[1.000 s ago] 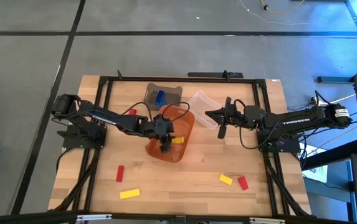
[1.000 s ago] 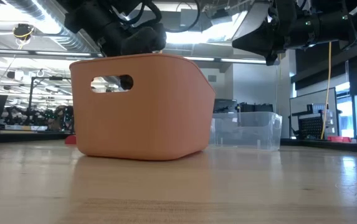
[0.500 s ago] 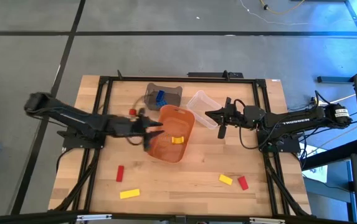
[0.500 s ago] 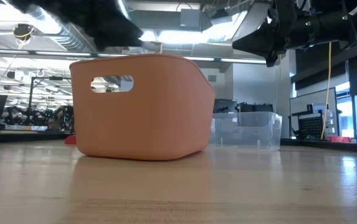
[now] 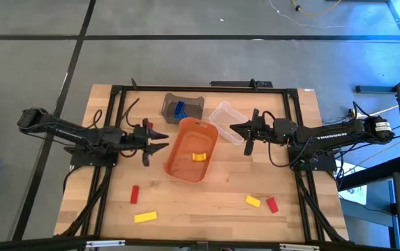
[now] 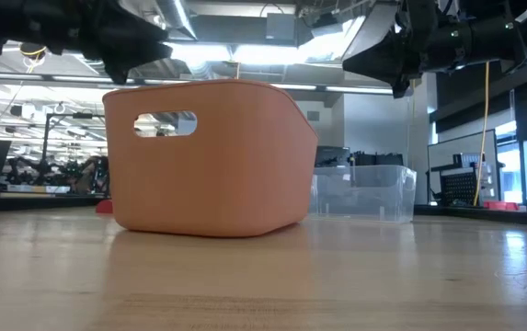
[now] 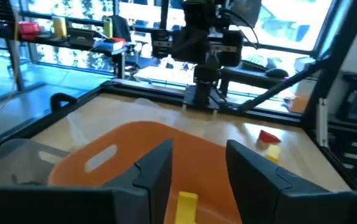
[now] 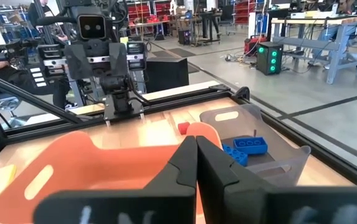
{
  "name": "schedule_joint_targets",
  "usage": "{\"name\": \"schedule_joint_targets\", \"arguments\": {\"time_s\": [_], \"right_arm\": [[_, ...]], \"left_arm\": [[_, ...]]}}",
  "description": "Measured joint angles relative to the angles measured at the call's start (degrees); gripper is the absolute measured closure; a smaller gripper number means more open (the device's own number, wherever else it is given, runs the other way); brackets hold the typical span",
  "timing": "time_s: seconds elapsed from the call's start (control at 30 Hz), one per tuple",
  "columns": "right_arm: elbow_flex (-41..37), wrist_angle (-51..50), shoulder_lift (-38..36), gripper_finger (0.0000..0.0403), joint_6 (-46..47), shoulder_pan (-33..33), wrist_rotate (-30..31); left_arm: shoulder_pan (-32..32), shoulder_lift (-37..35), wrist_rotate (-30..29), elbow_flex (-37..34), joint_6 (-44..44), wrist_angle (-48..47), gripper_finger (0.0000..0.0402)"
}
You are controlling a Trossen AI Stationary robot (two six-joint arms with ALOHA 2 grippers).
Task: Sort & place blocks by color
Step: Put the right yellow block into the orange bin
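Note:
My left gripper (image 5: 159,145) (image 7: 197,152) hangs open and empty just left of the orange tub (image 5: 190,149). A yellow block (image 5: 199,157) (image 7: 186,202) lies on the tub's floor. Blue blocks (image 5: 179,109) (image 8: 243,149) sit in the grey bin (image 5: 193,103). A red block (image 5: 149,125) rests on the table beside the left gripper. Near the table's near edge lie a red block (image 5: 135,194), a yellow bar (image 5: 144,217), a yellow block (image 5: 253,201) and a red block (image 5: 272,205). My right gripper (image 5: 245,131) (image 8: 195,155) waits shut by the clear bin (image 5: 227,122).
The orange tub (image 6: 208,156) stands mid-table, with the grey bin and the clear bin (image 6: 364,193) behind it toward the far edge. A black frame (image 5: 116,94) runs round the table. Bare wood shows between the tub and the near-edge blocks.
My left gripper has risen out of the orange tub and drawn back toward the table's left edge, ending beside the tub. The yellow block has stayed on the tub's floor. The right arm has kept still.

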Motion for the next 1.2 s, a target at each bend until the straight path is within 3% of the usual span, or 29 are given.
{"name": "schedule_joint_targets", "arguments": {"time_s": [0.17,0.4,0.93,1.07,1.2], "right_arm": [[0.0,0.0,0.0,0.0402,0.0,0.0,0.0],[0.0,0.0,0.0,0.0402,0.0,0.0,0.0],[0.0,-1.5,0.0,0.0400,-0.4,-0.1,0.0],[0.0,-0.9,0.0,0.0363,1.9,-0.6,-1.0],[0.0,-1.3,0.0,0.0286,4.3,-0.8,-4.5]], "left_arm": [[0.0,0.0,-3.6,0.0,-2.1,0.0,0.0286],[0.1,0.0,-1.8,0.0,-3.0,-0.1,0.0392],[1.0,0.0,-1.3,0.0,-1.7,-0.4,0.0401],[1.0,0.0,-1.3,0.0,-1.7,-0.4,0.0400],[1.0,0.0,-1.3,0.0,-1.7,-0.4,0.0400]]}}
